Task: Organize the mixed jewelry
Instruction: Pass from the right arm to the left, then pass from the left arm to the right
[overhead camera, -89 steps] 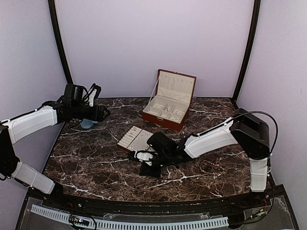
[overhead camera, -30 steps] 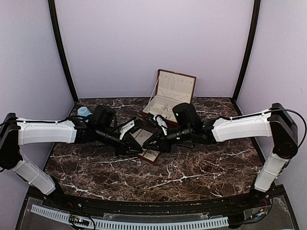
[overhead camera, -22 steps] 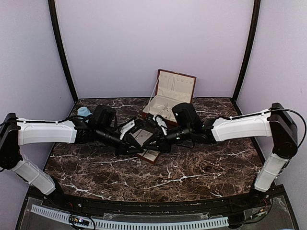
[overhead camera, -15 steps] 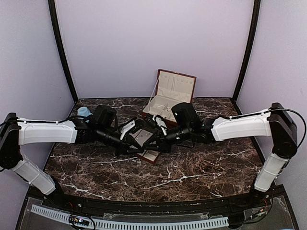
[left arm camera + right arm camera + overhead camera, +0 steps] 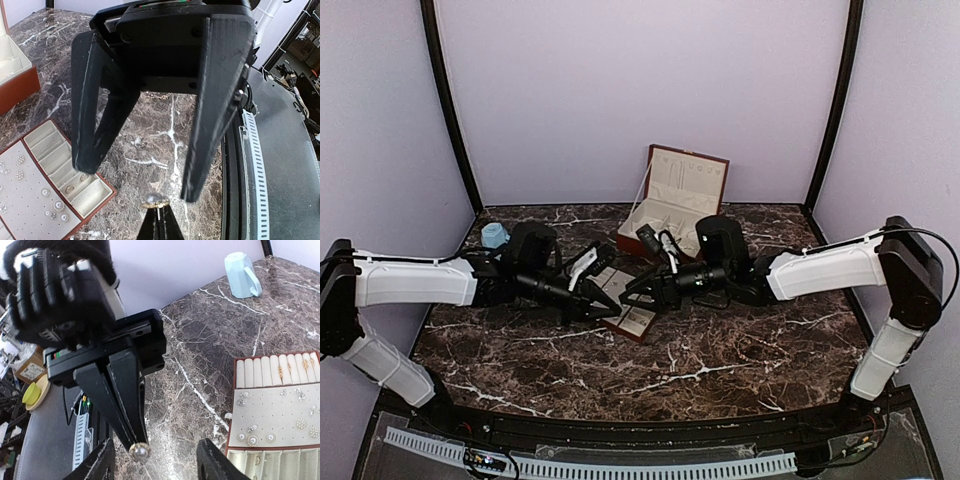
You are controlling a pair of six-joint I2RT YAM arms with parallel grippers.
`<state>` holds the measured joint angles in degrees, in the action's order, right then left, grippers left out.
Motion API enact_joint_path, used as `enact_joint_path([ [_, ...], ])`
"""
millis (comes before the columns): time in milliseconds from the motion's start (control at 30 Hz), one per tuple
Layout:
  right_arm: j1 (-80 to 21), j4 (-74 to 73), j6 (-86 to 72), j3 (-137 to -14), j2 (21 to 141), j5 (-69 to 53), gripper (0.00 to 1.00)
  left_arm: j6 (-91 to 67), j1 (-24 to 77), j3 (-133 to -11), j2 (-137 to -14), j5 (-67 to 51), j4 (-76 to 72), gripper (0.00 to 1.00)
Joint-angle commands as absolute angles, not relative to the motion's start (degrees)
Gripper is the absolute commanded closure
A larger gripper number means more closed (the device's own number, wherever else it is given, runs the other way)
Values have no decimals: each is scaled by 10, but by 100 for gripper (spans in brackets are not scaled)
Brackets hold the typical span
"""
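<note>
Right wrist view: a small ring (image 5: 139, 452) with a pale, rounded top is pinched at the very tips of my left gripper (image 5: 136, 442). Its jaws are closed tight on the ring, with the marble table (image 5: 200, 340) behind it. My right gripper (image 5: 156, 446) stands open, one finger to either side of the ring and neither touching it. From my left wrist the ring (image 5: 155, 202) sits on my closed tips, just below the right gripper's spread fingers (image 5: 85, 150).

Near the ring, on the right of the right wrist view, lies the flat tray (image 5: 232, 390). It holds gold rings (image 5: 280, 371) tucked between its padded rolls and studs (image 5: 252, 440) on the perforated pad. There are a few more small pieces in the divided slots along one edge.

The blue cup (image 5: 242, 275) stands well apart, towards the back wall. The red-brown box (image 5: 672, 205) is open with its lid upright; I cannot make out what is in it.
</note>
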<state>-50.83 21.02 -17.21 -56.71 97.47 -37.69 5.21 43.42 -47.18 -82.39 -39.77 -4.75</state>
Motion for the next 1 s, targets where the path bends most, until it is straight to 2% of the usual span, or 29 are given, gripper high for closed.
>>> enact_joint_path([
  [0, -499, 340, -275, -545, 948, -408, 42, 35, 438, -453, -775, -383, -97, 100],
  [433, -502, 358, -334, -558, 960, -424, 45, 36, 438, -431, -741, -350, -123, 100],
  [967, -524, 266, -287, -606, 985, -411, 58, 37, 438, -431, -740, -348, -124, 100],
])
